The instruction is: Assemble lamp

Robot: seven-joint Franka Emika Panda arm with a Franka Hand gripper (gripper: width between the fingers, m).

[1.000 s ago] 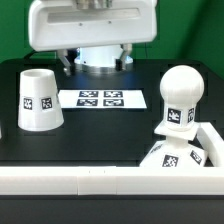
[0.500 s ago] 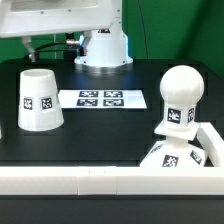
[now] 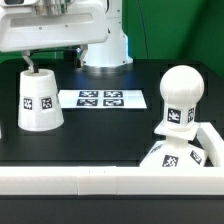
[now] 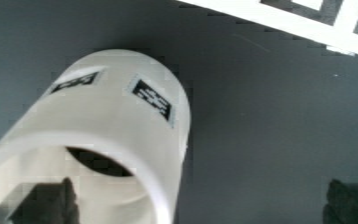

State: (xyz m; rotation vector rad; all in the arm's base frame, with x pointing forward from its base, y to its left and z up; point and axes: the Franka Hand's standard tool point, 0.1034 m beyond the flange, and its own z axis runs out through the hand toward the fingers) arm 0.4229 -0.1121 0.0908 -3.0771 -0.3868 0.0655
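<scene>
The white tapered shade (image 3: 38, 100) stands on the black table at the exterior view's left, with a tag on its side. My gripper (image 3: 31, 64) hangs just above its top, open and empty. In the wrist view the shade (image 4: 114, 125) lies below the gripper (image 4: 197, 204); one finger (image 4: 41, 200) is over the shade's top opening and the other (image 4: 350, 198) is over bare table beside it. The round bulb (image 3: 181, 93) stands upright on the stepped base (image 3: 168, 156) at the exterior view's right.
The marker board (image 3: 103, 99) lies flat between the shade and the bulb, and its edge shows in the wrist view (image 4: 327, 18). A white rail (image 3: 90, 181) runs along the table's front, with a white wall (image 3: 210, 135) beside the base. The arm's pedestal (image 3: 104, 47) stands at the back.
The gripper has moved to the exterior view's left, from above the back of the table to just over the shade. The lamp parts have not moved.
</scene>
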